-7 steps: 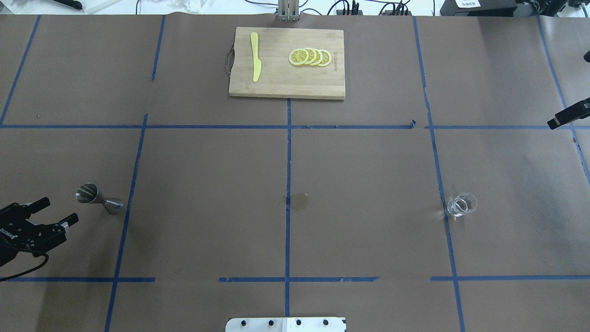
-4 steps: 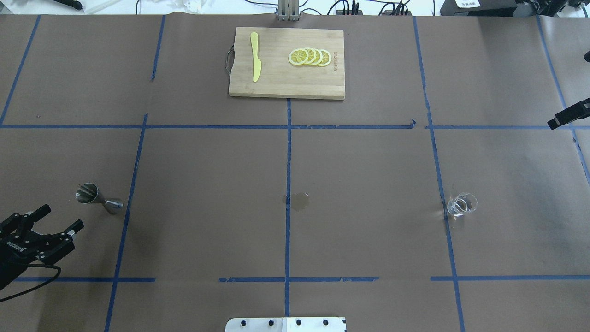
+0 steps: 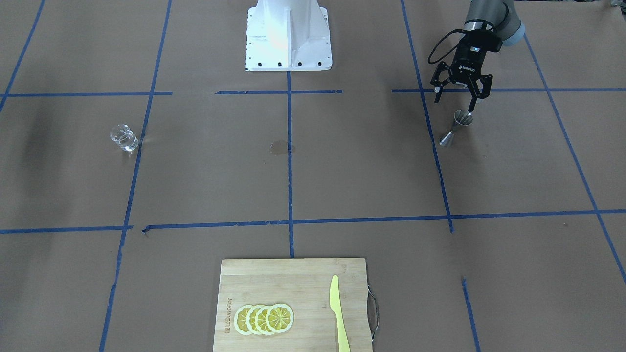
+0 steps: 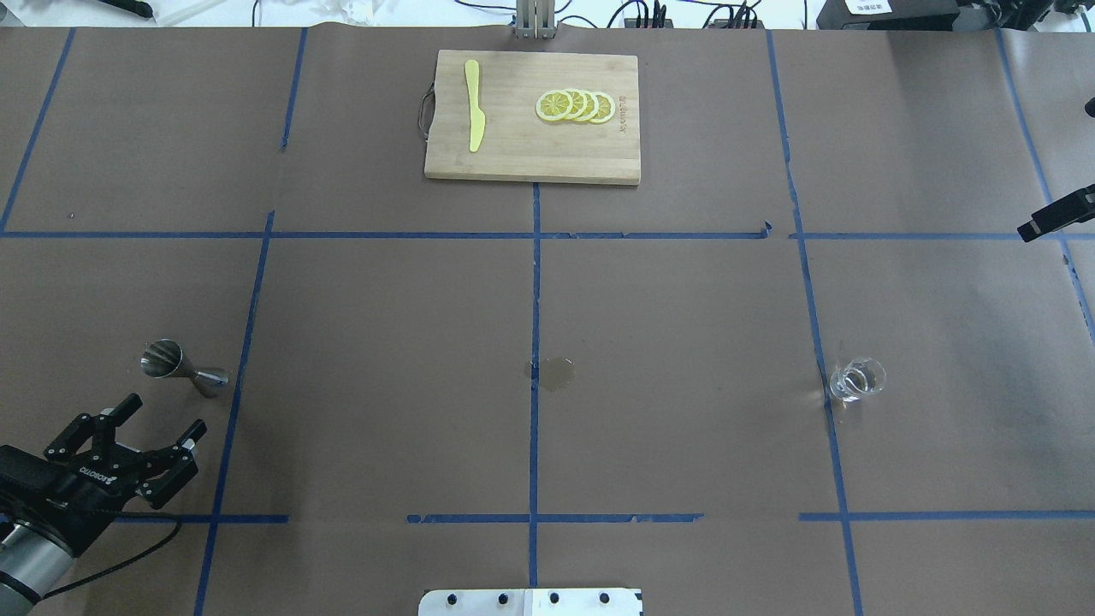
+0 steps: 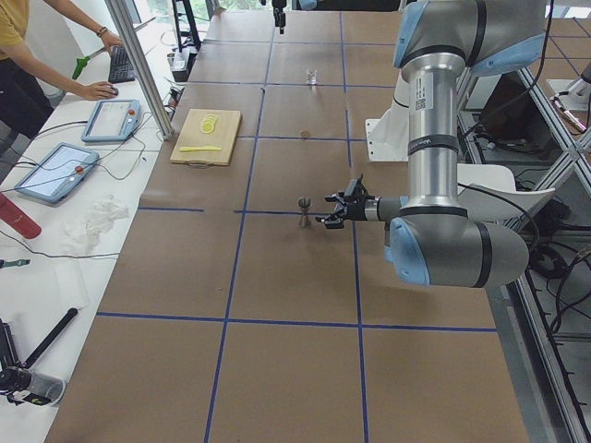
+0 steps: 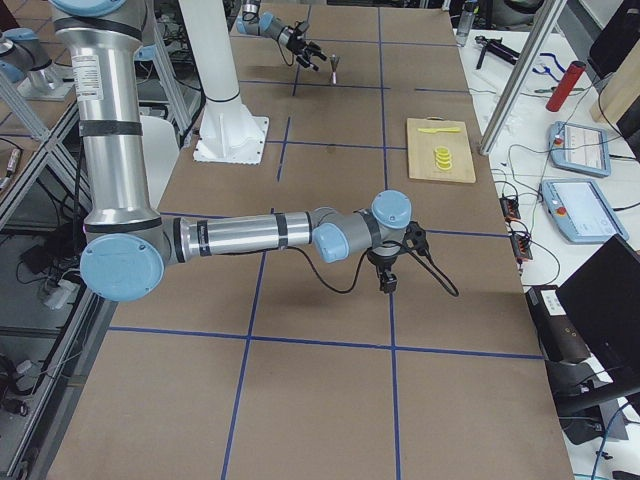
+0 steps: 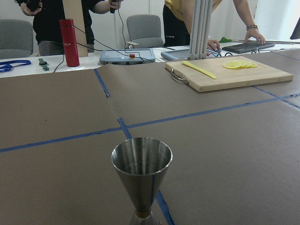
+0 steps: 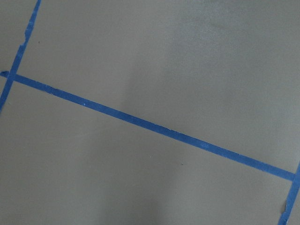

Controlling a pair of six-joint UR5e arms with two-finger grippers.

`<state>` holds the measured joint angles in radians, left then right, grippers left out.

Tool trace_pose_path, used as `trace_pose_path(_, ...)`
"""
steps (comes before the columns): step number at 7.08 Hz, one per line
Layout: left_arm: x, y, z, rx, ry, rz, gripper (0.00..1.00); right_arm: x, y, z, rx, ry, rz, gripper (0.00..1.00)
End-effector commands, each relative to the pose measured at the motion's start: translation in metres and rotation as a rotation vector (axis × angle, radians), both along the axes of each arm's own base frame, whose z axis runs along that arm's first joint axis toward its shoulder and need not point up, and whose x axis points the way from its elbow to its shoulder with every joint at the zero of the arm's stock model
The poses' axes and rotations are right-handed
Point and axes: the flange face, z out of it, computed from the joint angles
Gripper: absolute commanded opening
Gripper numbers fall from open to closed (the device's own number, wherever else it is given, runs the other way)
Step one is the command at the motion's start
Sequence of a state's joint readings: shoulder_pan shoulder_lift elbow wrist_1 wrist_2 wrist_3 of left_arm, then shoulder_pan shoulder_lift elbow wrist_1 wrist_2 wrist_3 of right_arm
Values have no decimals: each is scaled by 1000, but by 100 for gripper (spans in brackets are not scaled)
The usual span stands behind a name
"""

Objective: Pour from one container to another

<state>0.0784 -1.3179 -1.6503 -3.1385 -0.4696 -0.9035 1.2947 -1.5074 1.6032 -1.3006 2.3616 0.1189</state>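
The steel jigger point(image 4: 175, 366) stands upright at the table's left side, with one cone open upward point(image 7: 142, 173). My left gripper point(image 4: 165, 412) is open, low over the table just on the robot's side of the jigger point(image 3: 456, 128), and its fingers point at it without touching. The clear glass tumbler point(image 4: 856, 379) stands alone at the right side point(image 3: 124, 138), beside a blue tape line. Of my right gripper only a black tip point(image 4: 1056, 214) shows at the right edge, well beyond the tumbler. It is open; its wrist camera sees only paper and tape.
A wooden cutting board point(image 4: 530, 154) with lemon slices point(image 4: 575, 106) and a yellow knife point(image 4: 473, 104) lies at the far middle. A small wet stain point(image 4: 554, 374) marks the table's centre. The robot's base plate point(image 4: 530, 601) is at the near edge. Operators stand behind the far side.
The left gripper has moved right and back toward the robot's base, turning its open fingers toward the jigger. Jigger, tumbler and right arm have stayed put.
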Motion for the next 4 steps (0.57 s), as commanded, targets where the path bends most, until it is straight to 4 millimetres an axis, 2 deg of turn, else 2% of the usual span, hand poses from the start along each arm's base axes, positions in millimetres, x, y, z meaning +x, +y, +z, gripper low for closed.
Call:
trace_pose_path(1,19,-1,-2,1,22,-20,99,0,2,-2,1,-3,1,100)
trace_pose_path(3,7,-15,4,-29,63,-63,99,0,1,0,-1,-2,-1,100)
trace_pose_path(4,3,-24,25,-38,40,-90,99,0,1,-1,1,-2,-1,100)
